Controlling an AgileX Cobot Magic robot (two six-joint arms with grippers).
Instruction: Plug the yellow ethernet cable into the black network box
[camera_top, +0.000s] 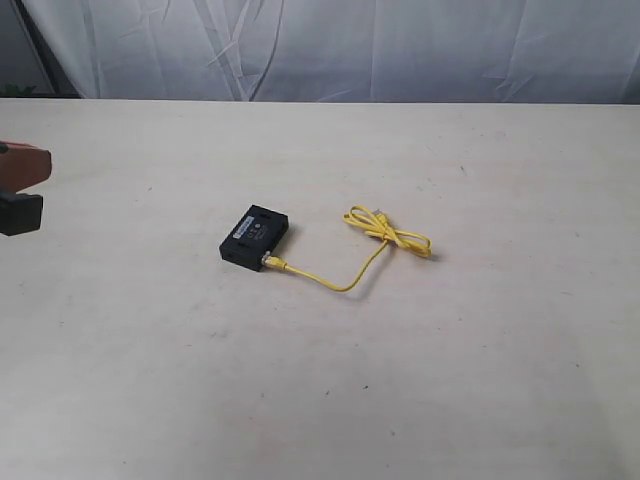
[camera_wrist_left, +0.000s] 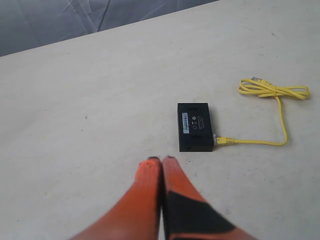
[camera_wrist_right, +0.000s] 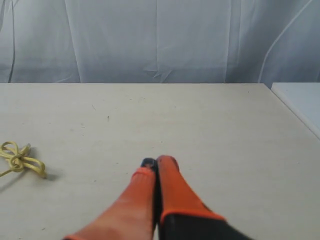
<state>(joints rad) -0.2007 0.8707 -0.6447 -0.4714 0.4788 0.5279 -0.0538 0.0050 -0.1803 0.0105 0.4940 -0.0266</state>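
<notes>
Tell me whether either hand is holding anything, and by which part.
Nothing is held. The left hand and right hand are shut and empty; the yellow ethernet cable lies on the table, untouched.

pale table (camera_top: 150, 380) — black network box (camera_top: 255, 235), yellow ethernet cable (camera_top: 345, 285) on it

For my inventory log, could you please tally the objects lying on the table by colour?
Yellow: 1, the yellow ethernet cable
Black: 1, the black network box
Total: 2
</notes>
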